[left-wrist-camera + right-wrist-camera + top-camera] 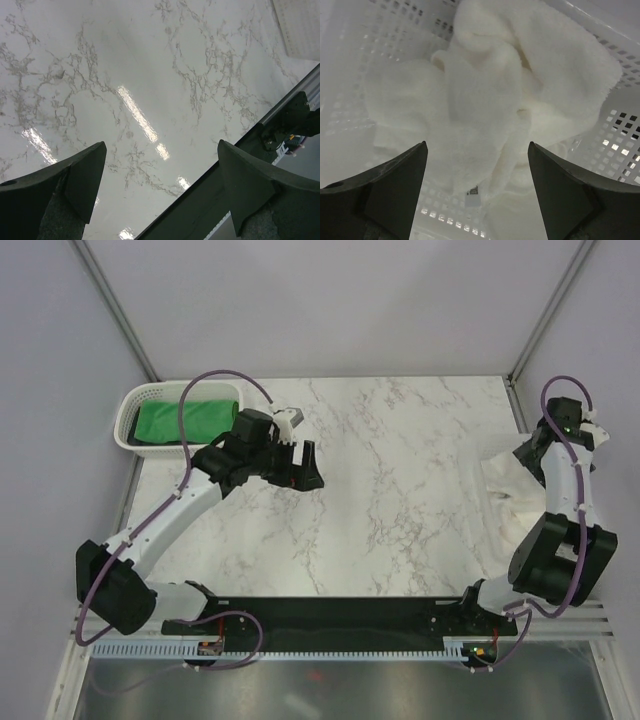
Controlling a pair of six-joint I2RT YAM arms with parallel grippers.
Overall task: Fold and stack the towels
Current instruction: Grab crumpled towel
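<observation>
The white towel [490, 100] lies crumpled in the right basket [620, 125], so my right gripper [477, 190] hangs spread just above it, placed to pinch a fold. The green towel [185, 420] lies in the far-left basket [130, 428]. My left gripper [160, 190], also spread, hovers over the table [150, 60].

A marble table [400, 510] carries one white mesh basket [133, 430] far-left, another [620, 120] at right.

Left arm [170, 515] stretched forward and inward from its base, elbow bent, left fingers [82, 182] spread wide apart, gripping nothing, right arm [570, 485] folded up at the far right, right fingers [400, 175] wide apart, pointing downward, gripping nothing
</observation>
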